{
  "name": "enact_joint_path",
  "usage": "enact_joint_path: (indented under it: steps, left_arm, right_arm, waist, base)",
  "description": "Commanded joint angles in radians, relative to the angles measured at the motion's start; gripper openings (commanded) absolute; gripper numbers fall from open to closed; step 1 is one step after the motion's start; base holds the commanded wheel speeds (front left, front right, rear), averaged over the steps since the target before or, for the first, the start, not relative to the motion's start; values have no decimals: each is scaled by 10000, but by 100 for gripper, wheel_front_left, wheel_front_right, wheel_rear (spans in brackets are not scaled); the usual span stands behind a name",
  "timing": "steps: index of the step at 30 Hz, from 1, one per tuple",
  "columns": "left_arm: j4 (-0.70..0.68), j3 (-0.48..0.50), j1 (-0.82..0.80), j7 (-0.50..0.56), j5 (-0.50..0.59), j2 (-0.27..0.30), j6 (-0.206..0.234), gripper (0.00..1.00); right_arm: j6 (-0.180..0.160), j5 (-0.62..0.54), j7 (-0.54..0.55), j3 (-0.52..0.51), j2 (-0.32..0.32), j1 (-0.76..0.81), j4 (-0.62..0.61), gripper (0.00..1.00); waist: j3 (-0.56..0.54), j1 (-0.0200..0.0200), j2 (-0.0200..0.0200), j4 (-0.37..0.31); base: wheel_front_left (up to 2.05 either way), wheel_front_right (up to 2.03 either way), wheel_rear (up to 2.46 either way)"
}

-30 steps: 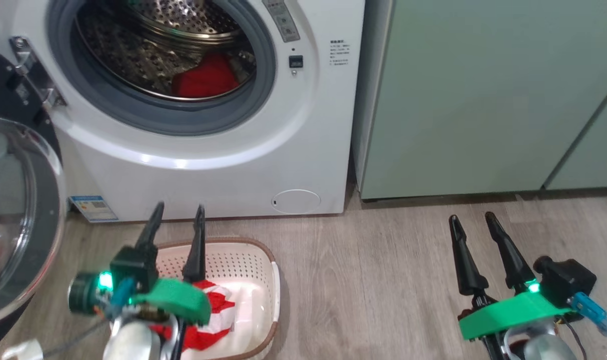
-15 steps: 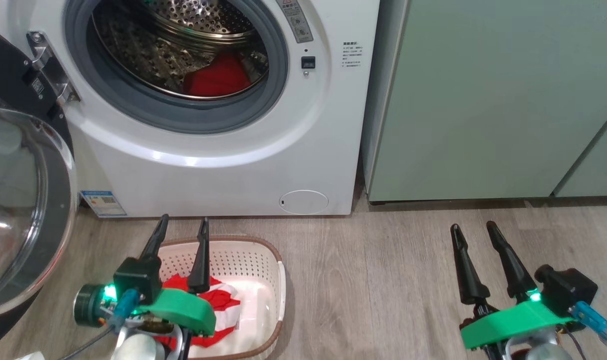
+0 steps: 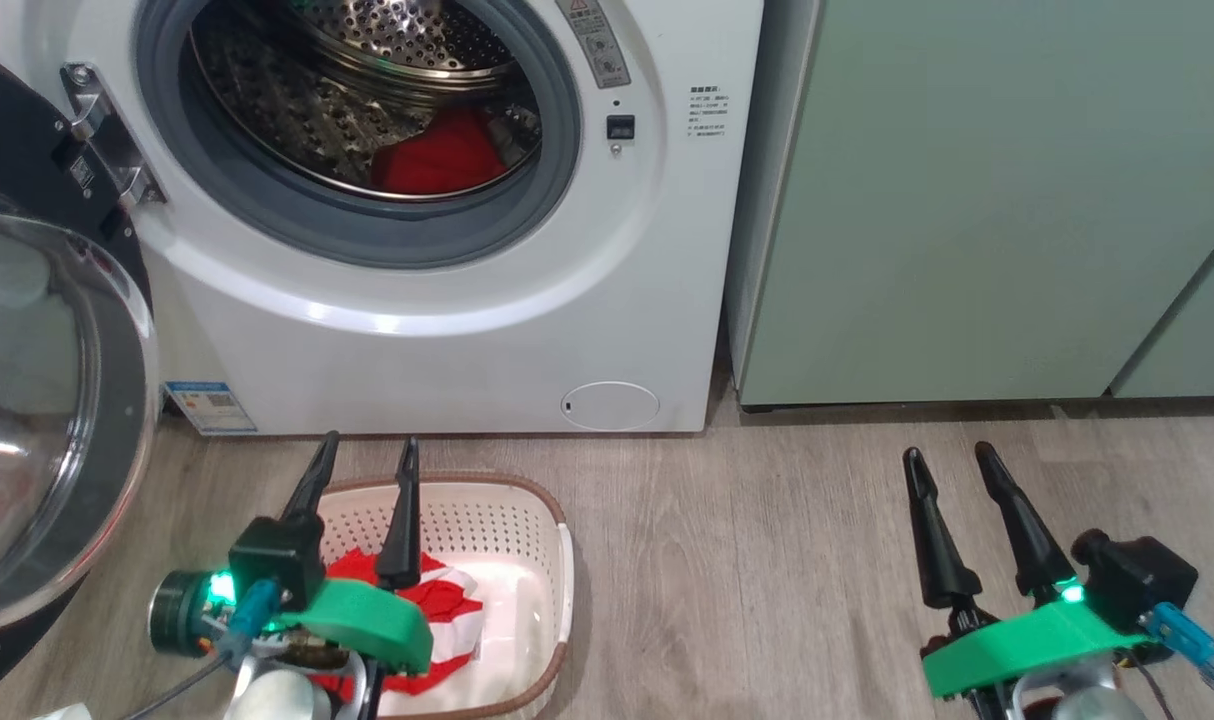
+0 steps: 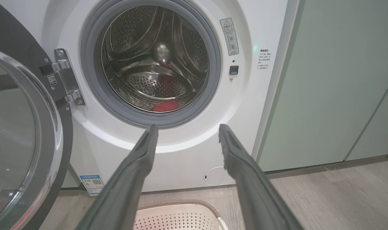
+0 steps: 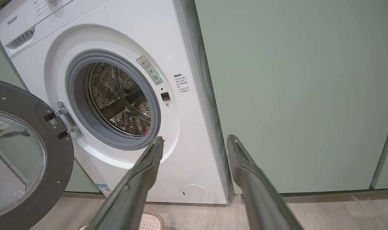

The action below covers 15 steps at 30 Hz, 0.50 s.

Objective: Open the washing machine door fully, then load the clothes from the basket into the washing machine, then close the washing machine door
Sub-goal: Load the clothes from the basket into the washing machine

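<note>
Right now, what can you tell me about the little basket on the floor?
The basket is small, cream-white plastic with rounded corners, rows of little holes in its walls and a brown rim. It sits upright on the wooden-look floor, just in front of the washing machine. A crumpled red and white cloth lies in its left part; the right part is bare. The left claw hangs open above its left side, not gripping it.

Basket (image 3: 467, 520) sat just in front of the washing machine (image 3: 447, 340), door (image 3: 47, 400) hung open to its left, cabinets (image 3: 967, 200) on its right.
</note>
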Motion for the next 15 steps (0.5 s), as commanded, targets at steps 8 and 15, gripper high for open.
enact_joint_path:
  steps: [8,15]
  left_arm:
    - [-239,295,-302,-53,31,-46,90,100]
    - [-104,247,-314,-53,-11,-46,90,100]
  right_arm:
    - [0,-12,-94,186,-77,-298,-353,100]
    - [0,-93,-94,165,-77,-330,-404,100]
  waist:
    - [29,1,-1,62]
    - [228,1,-1,70]
  base:
    - [0,0,0]
    - [0,0,0]
